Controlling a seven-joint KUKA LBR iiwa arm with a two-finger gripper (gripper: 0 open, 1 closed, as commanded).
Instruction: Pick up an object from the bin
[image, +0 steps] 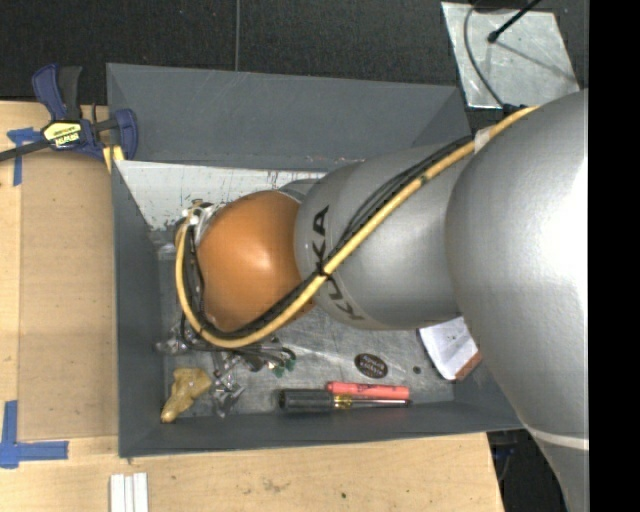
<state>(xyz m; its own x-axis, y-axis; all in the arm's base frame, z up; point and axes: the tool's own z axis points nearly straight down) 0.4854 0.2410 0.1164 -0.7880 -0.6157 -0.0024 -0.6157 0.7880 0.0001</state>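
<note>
Because the arm's orange cover (250, 260) hides most of the tool (228, 385), you cannot tell whether it is clenched or released. It sits low in the bin (135, 330), just beside a tan lump (185, 392), left of a red-and-black screwdriver (345, 398). Nothing looks lifted, so the pick is not yet done.

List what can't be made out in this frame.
Camera view:
Bin: most of its floor is hidden under the arm and its orange cover.
White card: partly covered by the arm; print too small.
Black oval disc: label too small to read.
End effector: what lies beneath it is hidden by the orange cover.
</note>
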